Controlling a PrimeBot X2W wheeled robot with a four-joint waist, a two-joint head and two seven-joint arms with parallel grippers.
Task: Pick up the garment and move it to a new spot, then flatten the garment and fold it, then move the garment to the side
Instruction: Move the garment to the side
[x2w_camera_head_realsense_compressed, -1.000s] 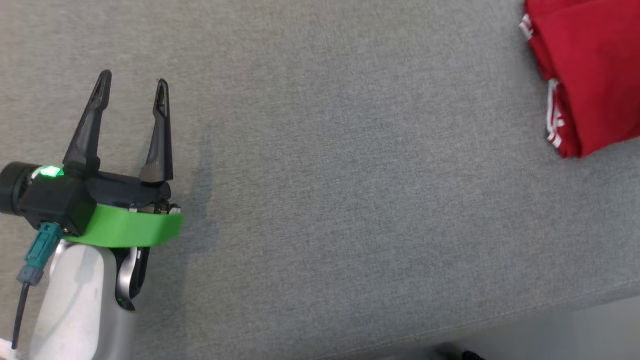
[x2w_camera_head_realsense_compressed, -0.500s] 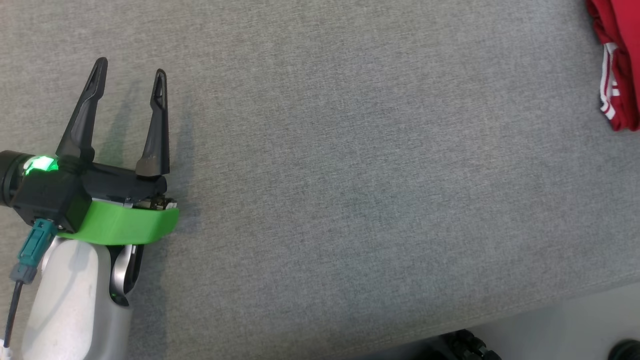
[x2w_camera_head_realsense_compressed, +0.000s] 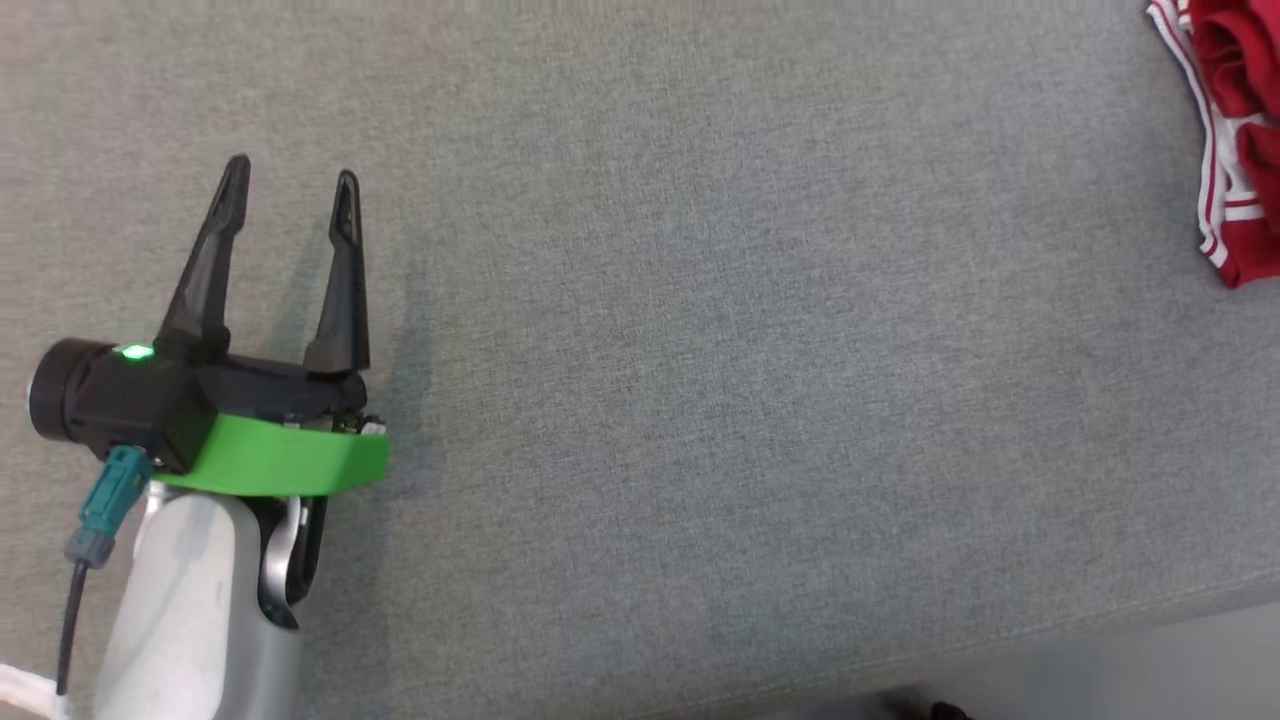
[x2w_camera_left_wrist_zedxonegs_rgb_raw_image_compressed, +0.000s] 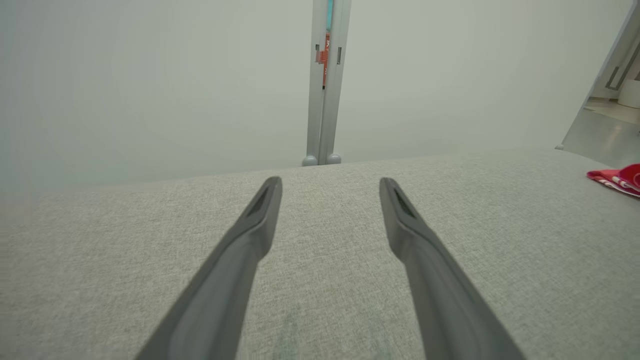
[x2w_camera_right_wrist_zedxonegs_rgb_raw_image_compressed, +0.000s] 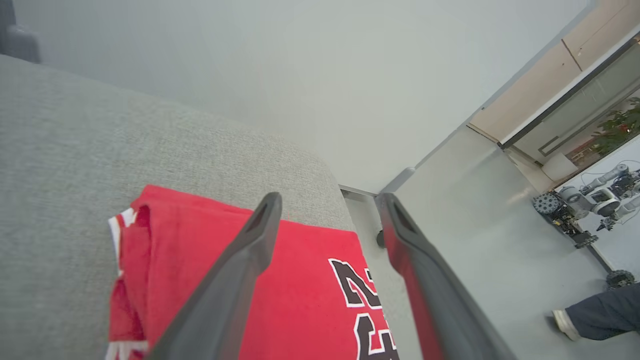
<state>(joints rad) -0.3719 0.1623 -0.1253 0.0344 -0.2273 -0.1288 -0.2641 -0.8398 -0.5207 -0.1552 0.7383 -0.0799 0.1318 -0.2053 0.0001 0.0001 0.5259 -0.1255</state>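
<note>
The garment (x2w_camera_head_realsense_compressed: 1245, 100) is red with white stripes and lies folded at the far right edge of the grey surface (x2w_camera_head_realsense_compressed: 700, 350); it also peeks in at the right of the left wrist view (x2w_camera_left_wrist_zedxonegs_rgb_raw_image_compressed: 617, 180). In the right wrist view the garment (x2w_camera_right_wrist_zedxonegs_rgb_raw_image_compressed: 310, 290) shows a black number and lies folded near the surface's corner. My right gripper (x2w_camera_right_wrist_zedxonegs_rgb_raw_image_compressed: 329, 196) hovers over it, open, fingers apart with nothing pinched. My left gripper (x2w_camera_head_realsense_compressed: 292, 170) stands open at the lower left, far from the garment, and is empty (x2w_camera_left_wrist_zedxonegs_rgb_raw_image_compressed: 330, 181).
The grey surface ends at a front edge with pale floor (x2w_camera_head_realsense_compressed: 1150, 670) below it. A person's leg and shoe (x2w_camera_right_wrist_zedxonegs_rgb_raw_image_compressed: 595, 315) stand on the floor to the right, with other robots (x2w_camera_right_wrist_zedxonegs_rgb_raw_image_compressed: 585, 205) farther off. A grey post (x2w_camera_left_wrist_zedxonegs_rgb_raw_image_compressed: 325, 80) rises behind the surface.
The garment has shifted toward the right edge of the head view and now shows its striped hem. The left gripper stays open and has barely moved.
</note>
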